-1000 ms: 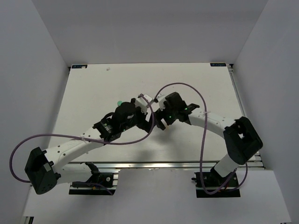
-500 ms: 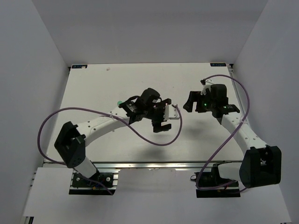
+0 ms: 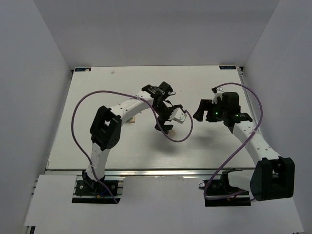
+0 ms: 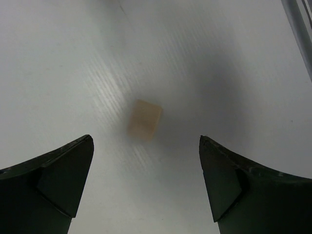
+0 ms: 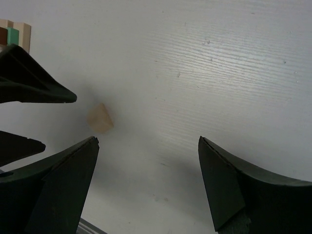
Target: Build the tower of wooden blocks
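Since half a second ago the left arm has folded its elbow in away from the near left, though its gripper remains over the middle; the right arm has barely shifted.

From above, the left gripper (image 3: pixel 167 117) hangs over the centre of the table (image 3: pixel 97 97), and the right gripper (image 3: pixel 201 109) sits just to its right, apart from it.

At the left wrist, the fingers are spread wide and hold nothing. A single light tan block (image 4: pixel 145 118) lies blurred on the table between them.

At the right wrist, the fingers are likewise spread and empty. That tan block lies to the left, and the wood block tower (image 5: pixel 13 34) shows at the far left edge in tan, brown and green, partly cut off.
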Controlling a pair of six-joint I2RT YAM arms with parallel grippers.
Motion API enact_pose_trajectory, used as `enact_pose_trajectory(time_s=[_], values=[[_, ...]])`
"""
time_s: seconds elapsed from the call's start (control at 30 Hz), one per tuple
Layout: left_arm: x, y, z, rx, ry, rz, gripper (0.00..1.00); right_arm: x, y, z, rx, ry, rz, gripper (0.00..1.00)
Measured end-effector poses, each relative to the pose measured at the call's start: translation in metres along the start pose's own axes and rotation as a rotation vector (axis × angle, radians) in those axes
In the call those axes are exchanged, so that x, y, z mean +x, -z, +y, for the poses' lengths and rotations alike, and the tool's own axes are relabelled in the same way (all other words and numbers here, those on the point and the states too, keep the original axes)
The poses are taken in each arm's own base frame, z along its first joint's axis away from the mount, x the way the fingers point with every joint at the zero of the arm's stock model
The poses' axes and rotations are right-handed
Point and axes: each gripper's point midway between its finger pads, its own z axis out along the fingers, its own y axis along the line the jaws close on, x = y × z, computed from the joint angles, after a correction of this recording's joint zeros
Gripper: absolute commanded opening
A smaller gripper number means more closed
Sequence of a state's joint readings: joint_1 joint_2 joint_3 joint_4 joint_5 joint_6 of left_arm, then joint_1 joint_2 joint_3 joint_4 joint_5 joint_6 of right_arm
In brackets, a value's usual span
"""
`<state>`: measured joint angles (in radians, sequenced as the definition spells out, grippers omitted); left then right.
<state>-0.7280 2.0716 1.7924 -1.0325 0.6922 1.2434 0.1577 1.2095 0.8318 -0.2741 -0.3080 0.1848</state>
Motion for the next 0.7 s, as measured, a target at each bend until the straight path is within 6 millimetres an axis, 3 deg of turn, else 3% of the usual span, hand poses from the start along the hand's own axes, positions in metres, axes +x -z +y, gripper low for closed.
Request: enact_pose_trajectory(time_s=[0.13, 0.27, 0.57, 0.7], values=[[0.023, -0.022, -0.016, 0.095, 0.053, 0.038, 0.98, 0.005, 0.003, -0.004, 0.019, -0.008, 0.006, 0.88], [0.034, -0.032, -0.02, 0.119, 0.084, 0.055, 0.97, 0.008, 0.005, -0.007, 0.028, -0.011, 0.002, 0.88], [0.038, -0.039, -0.008, 0.082, 0.106, 0.061, 0.89, 0.008, 0.006, -0.006, 0.024, -0.011, 0.001, 0.88], [0.049, -0.053, -0.004, 0.095, 0.126, 0.072, 0.89, 0.008, 0.006, -0.005, 0.014, -0.011, 0.003, 0.87]])
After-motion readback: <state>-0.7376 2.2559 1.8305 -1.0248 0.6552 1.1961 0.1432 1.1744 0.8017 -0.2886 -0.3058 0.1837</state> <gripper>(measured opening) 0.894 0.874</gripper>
